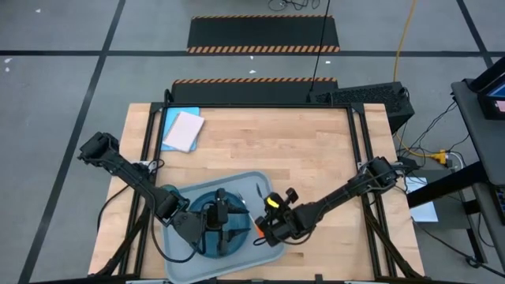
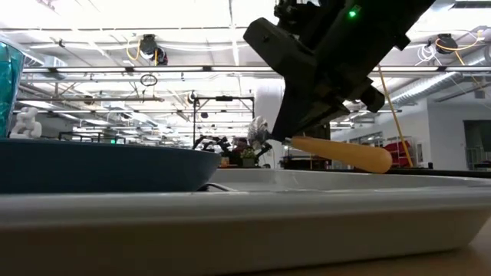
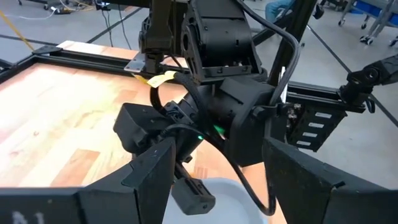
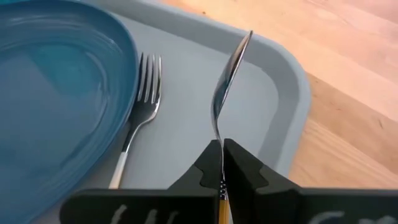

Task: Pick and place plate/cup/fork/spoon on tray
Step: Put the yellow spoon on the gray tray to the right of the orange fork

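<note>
RISK: the spoon [image 4: 227,81], pinched edge-on at its thin neck by the right hand [image 4: 222,163], may twist or drop onto the fork [image 4: 140,109] | PLACE: held above the tray [image 4: 283,74], right of the plate [image 4: 56,93] | LEFT: left hand [image 3: 214,168] spread over the plate | MATERIAL: polished metal bowl, smooth orange plastic handle, glossy plate, matt rimmed tray, wooden worktop [image 1: 316,150]

- No legible text, labels, brand marks, numbers or signs in any view.
- Faint marks on dark gripper fingers [image 4: 137,214]: unreadable.
</note>
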